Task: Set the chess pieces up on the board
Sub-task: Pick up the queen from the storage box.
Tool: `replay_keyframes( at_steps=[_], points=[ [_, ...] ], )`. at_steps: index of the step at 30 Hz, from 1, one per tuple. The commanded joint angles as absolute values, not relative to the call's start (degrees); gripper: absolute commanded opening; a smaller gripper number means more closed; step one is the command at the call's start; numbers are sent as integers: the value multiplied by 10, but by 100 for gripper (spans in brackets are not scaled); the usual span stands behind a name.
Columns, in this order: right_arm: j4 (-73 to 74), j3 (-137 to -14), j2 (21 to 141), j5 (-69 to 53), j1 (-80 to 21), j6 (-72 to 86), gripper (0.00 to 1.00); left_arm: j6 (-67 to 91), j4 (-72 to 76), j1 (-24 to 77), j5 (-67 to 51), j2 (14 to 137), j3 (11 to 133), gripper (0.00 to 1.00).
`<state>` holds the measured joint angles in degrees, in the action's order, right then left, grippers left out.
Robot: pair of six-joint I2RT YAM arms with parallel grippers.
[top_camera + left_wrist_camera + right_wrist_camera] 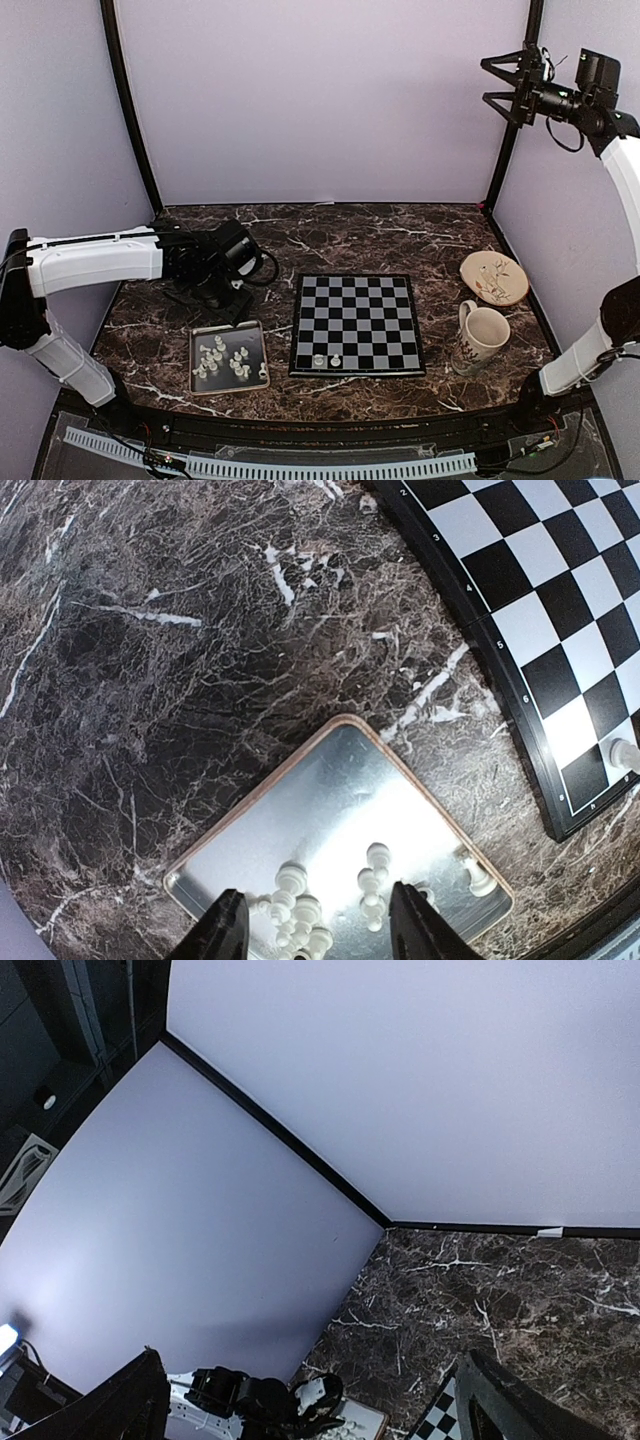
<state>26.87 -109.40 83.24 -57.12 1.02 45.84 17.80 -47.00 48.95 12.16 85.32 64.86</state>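
The board lies mid-table, with two whitish chess pieces on its near row. Several more chess pieces lie jumbled in a small metal tray left of the board. My left gripper hangs over the tray's far edge. In the left wrist view this gripper is open above the tray, its dark fingertips either side of a cluster of pieces, gripping none. My right gripper is raised high at the back right, open and empty.
A cream mug stands right of the board, and a patterned plate lies behind it. One piece shows on the board's corner in the left wrist view. Purple walls and black posts enclose the marble table.
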Motion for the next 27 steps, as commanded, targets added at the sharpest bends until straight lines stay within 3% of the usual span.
replay_keyframes(
  at_steps=[1, 7, 10, 12, 17, 24, 27],
  points=[
    [233, -1122, 820, -564, 35, 471, 100, 171, -460, 485, 134, 855, 643, 50],
    [152, -1033, 825, -622, 52, 491, 100, 174, -460, 484, 139, 841, 636, 50],
    [162, -930, 791, -622, 54, 296, 100, 186, -488, 481, 105, 833, 629, 49],
    [240, -865, 767, -515, 50, 104, 100, 208, -514, 481, 96, 829, 621, 45],
    [181, -628, 697, -344, 59, -39, 100, 246, -526, 455, 74, 785, 560, 44],
    [147, -553, 665, -405, 99, -56, 100, 252, -492, 415, 37, 779, 535, 44],
    [148, -529, 674, -487, 99, -90, 100, 239, -471, 400, 33, 802, 544, 40]
  ],
)
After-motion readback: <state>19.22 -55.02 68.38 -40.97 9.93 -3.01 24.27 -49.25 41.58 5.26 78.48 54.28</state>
